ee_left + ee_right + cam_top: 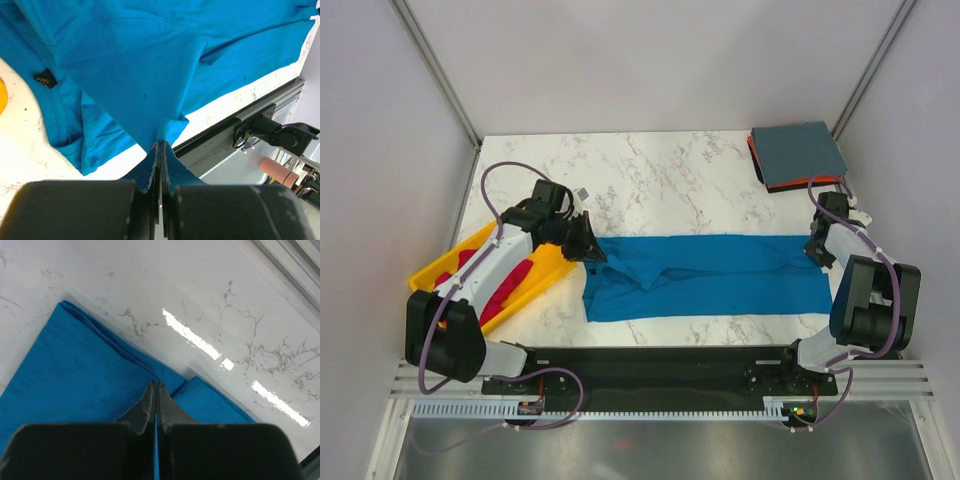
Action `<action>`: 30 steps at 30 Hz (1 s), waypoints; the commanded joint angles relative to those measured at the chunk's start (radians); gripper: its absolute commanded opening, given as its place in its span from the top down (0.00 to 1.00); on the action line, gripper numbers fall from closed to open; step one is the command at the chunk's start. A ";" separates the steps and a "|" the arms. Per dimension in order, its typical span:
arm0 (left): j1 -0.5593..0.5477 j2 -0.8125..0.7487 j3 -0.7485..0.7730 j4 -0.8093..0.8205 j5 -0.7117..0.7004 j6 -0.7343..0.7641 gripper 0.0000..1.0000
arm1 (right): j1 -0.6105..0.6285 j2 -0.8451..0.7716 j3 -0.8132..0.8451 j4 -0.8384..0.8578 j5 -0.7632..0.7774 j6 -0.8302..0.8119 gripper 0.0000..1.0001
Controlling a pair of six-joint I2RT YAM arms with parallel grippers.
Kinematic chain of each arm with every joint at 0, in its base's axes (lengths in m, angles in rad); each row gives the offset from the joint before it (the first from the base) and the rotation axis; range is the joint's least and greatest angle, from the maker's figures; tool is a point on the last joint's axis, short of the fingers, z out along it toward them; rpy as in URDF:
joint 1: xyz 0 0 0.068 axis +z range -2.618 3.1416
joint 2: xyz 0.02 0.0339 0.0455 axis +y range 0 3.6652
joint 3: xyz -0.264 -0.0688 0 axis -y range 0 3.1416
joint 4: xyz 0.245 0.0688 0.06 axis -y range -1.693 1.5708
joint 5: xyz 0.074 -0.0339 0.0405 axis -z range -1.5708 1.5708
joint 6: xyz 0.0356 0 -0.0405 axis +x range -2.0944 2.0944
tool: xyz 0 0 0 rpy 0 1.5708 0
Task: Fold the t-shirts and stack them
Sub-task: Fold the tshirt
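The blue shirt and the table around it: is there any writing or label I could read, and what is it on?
"size": pale letters, seen upside down and a little blurred, on the small dark neck label sewn inside the blue t-shirt, in the left wrist view.
No other lettering can be made out in any view.

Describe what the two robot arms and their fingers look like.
The left arm and right arm share white link covers, black joint housings and a purple cable looping alongside each. Their fingers are dark, flat blades tapering to a point.
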 commanded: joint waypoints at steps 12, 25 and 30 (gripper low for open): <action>-0.002 -0.031 0.060 -0.050 -0.136 0.050 0.98 | -0.025 0.005 0.019 0.029 0.059 0.002 1.00; -0.063 -0.008 0.119 -0.079 -0.082 0.064 0.65 | -0.025 -0.055 0.126 -0.124 0.048 0.016 0.65; -0.083 0.017 0.182 -0.072 -0.053 0.059 0.64 | -0.025 -0.095 0.127 -0.106 -0.062 -0.005 0.66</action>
